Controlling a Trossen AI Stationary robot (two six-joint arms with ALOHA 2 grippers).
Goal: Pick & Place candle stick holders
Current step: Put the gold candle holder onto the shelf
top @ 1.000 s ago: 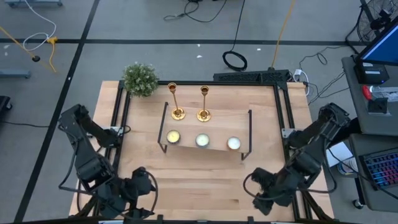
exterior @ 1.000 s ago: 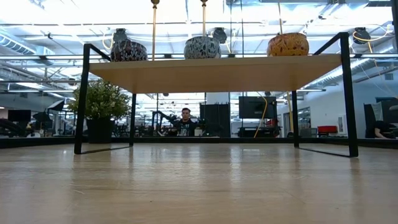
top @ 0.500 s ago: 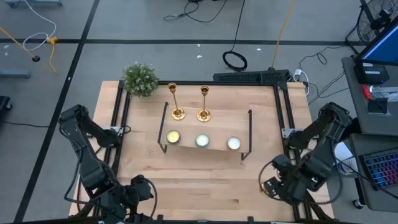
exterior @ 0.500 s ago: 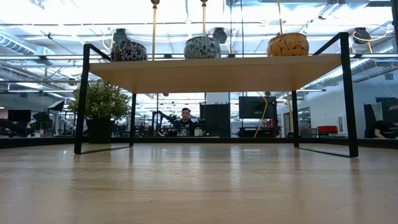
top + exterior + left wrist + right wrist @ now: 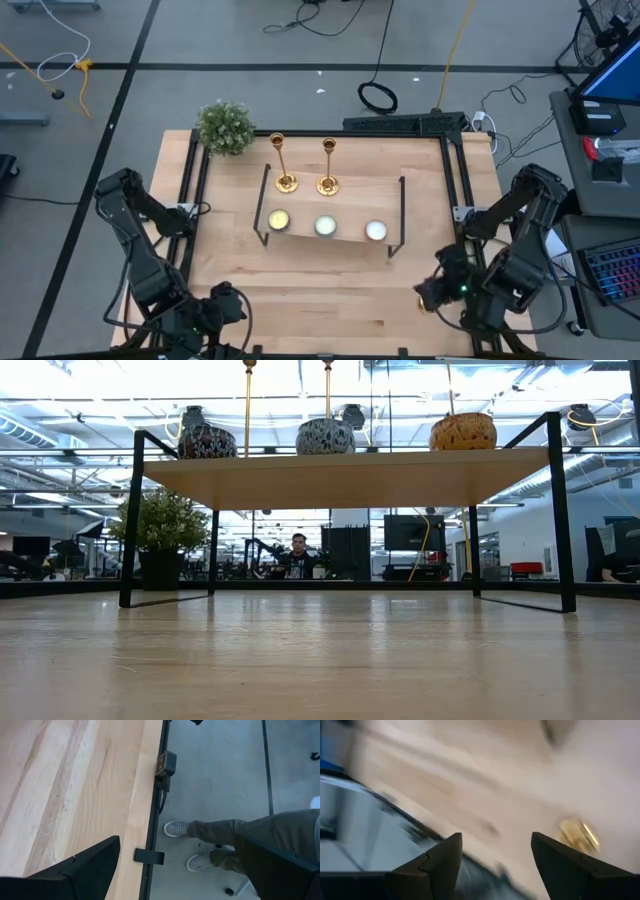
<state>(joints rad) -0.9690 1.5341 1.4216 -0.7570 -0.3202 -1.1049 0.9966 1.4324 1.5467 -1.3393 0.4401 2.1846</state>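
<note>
Two gold candle stick holders (image 5: 284, 165) (image 5: 327, 165) stand upright on their round bases at the far edge of the wooden shelf (image 5: 345, 212). In the low view their stems (image 5: 248, 405) (image 5: 327, 395) rise above the shelf top. My left gripper (image 5: 222, 305) (image 5: 185, 865) hangs wide open over the table's near left edge, with nothing between its fingers. My right gripper (image 5: 425, 295) (image 5: 495, 855) is open near the table's right edge, also with nothing between its fingers. A blurred gold thing (image 5: 577, 834) shows beyond its fingers; what it is I cannot tell.
Three tealights (image 5: 278, 220) (image 5: 325, 226) (image 5: 376, 230) sit along the shelf's near side. A potted plant (image 5: 225, 127) stands at the far left corner. A person's legs and shoes (image 5: 200, 827) are on the floor beside the table's edge. Bare tabletop (image 5: 320, 290) lies between the shelf and the arms.
My right arm has moved toward the shelf and its wrist has turned. My left gripper has sunk a little toward the near edge. The candle stick holders have kept still.
</note>
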